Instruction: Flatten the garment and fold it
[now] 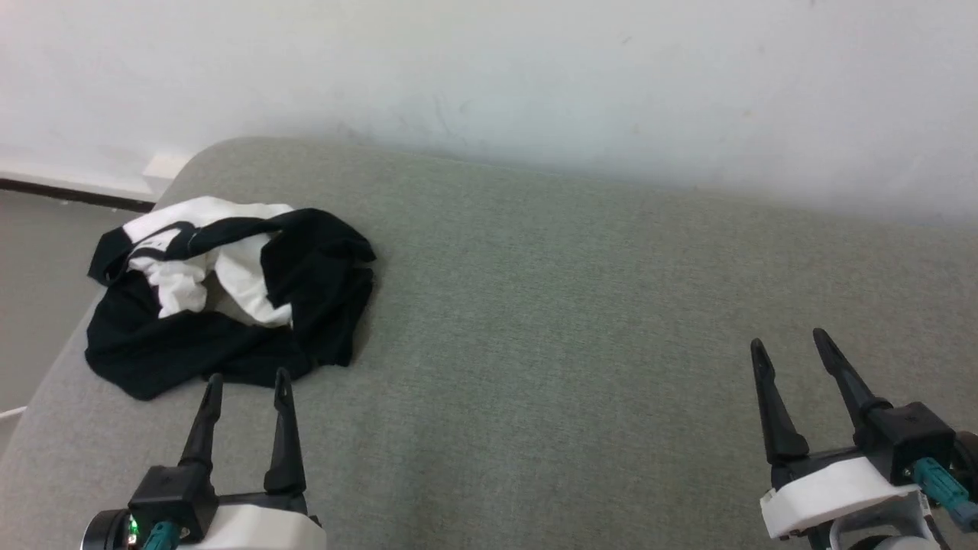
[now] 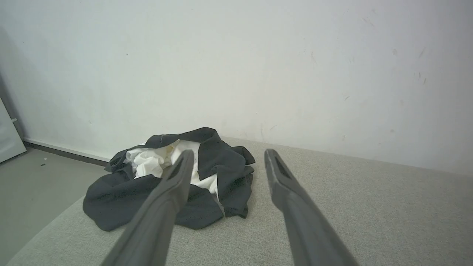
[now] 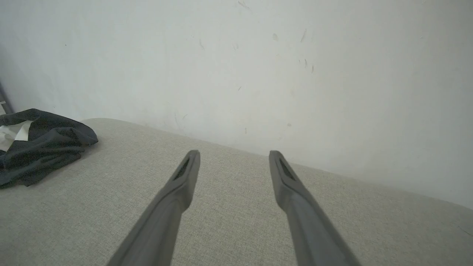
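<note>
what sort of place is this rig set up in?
Probably a plain indoor room, maybe a home mock-up: a big grey fabric cushion against a scuffed white wall, a crumpled shirt on it.

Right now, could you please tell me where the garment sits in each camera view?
Head view: garment crumpled at the left, just beyond the left gripper.
Left wrist view: garment left of centre, near the cushion's end.
Right wrist view: garment at the left edge.
Shared landmark: the grey cushion meeting the white wall.
</note>
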{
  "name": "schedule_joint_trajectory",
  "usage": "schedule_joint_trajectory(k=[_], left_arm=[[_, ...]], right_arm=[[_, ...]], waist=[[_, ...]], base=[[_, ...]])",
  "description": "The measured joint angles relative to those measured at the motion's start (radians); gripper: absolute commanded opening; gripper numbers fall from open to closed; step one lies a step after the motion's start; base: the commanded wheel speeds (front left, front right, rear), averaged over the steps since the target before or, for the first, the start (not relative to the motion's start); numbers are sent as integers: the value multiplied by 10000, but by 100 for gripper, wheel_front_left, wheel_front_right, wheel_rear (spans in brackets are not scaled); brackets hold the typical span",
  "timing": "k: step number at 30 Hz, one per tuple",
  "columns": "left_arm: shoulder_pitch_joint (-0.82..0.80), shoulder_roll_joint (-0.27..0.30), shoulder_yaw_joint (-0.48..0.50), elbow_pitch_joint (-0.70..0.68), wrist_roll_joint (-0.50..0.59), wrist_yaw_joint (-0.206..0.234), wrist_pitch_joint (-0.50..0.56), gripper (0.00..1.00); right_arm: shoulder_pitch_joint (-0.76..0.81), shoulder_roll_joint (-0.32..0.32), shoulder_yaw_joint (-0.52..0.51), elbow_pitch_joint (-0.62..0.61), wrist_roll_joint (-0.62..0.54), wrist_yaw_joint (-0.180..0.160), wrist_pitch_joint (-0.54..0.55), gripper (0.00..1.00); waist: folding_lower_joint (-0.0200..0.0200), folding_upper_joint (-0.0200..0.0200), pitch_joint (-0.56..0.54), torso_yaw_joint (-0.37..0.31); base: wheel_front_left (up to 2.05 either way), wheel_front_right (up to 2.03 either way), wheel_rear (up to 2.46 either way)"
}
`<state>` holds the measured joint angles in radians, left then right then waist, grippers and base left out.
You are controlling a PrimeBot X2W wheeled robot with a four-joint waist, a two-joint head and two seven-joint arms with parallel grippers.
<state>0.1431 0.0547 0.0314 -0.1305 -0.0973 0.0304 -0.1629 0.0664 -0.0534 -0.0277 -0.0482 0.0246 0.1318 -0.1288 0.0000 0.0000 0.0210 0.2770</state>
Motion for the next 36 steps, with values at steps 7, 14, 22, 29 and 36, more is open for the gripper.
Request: schedule_joint_trajectory(k=[7, 14, 22, 29, 36], left_arm=[[198, -2, 35, -127, -111, 69, -150, 100], [425, -2, 104, -211, -278, 151, -316, 100], [625, -4, 96, -364, -441, 247, -485, 100], [777, -4, 88, -456, -619, 305, -598, 100], [890, -4, 109, -537, -719, 330, -757, 100]], right_arm=[[20, 2, 73, -38, -69, 0, -54, 100], [117, 4, 240, -169, -100, 0, -52, 100], [185, 4, 343, -242, -153, 0, -52, 100], [216, 4, 380, -290, -155, 0, -73, 100], [222, 4, 401, -326, -155, 0, -136, 100]], waist=[[0, 0, -32, 608], [0, 0, -90, 1241], [0, 0, -66, 1942], [0, 0, -44, 2494], [0, 0, -56, 2989]], base=[[0, 0, 0], [0, 0, 0], [0, 0, 0], [0, 0, 0], [0, 0, 0]])
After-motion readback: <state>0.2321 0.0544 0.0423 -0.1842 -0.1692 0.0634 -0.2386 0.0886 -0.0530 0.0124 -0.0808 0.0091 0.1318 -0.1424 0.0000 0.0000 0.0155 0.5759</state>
